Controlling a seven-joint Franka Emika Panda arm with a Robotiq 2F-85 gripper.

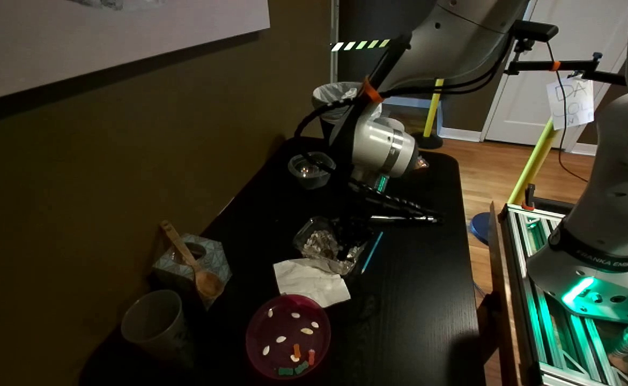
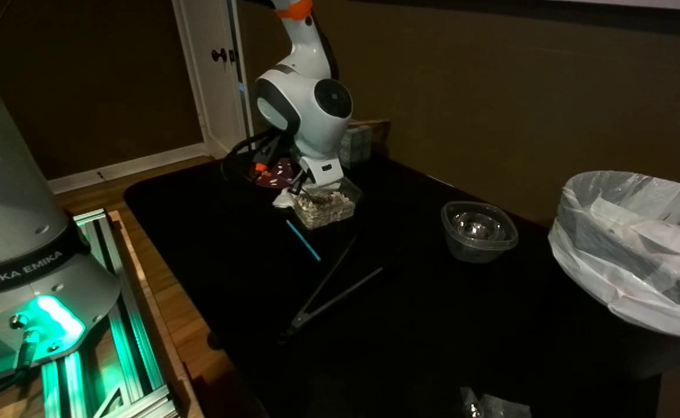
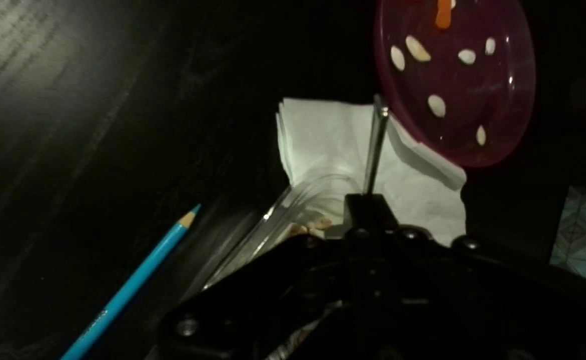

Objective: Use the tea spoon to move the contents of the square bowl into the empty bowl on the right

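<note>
In the wrist view, the gripper [image 3: 367,202] has its fingers pressed together on the thin metal handle of the tea spoon [image 3: 376,147], whose scoop end is hidden. Beneath shows the clear rim of the square bowl [image 3: 261,236] with pale crumbs [image 3: 318,223] inside, just beside a white napkin [image 3: 423,200].

In an exterior view, the square bowl stands roughly midway along the black counter [image 1: 415,300], partly hidden by the gripper. A purple plate [image 1: 280,324] of white seeds [image 1: 280,339] and coloured bits [image 1: 296,351] sits toward the short end away from the waste bin [image 1: 338,92]. Along the back edge, by the wall [image 1: 158,161], stand a cup [image 1: 153,321] and a tissue box [image 1: 214,254] with a wooden spoon [image 1: 206,280] across it.

In an exterior view, the clear bowl [image 2: 470,251] stands near the back edge, between the square bowl and the corner by the waste bin. A blue pencil [image 2: 303,241] lies between the square bowl and the front edge; a pair of tongs [image 2: 340,295] lies nearby, hinge toward that edge.
</note>
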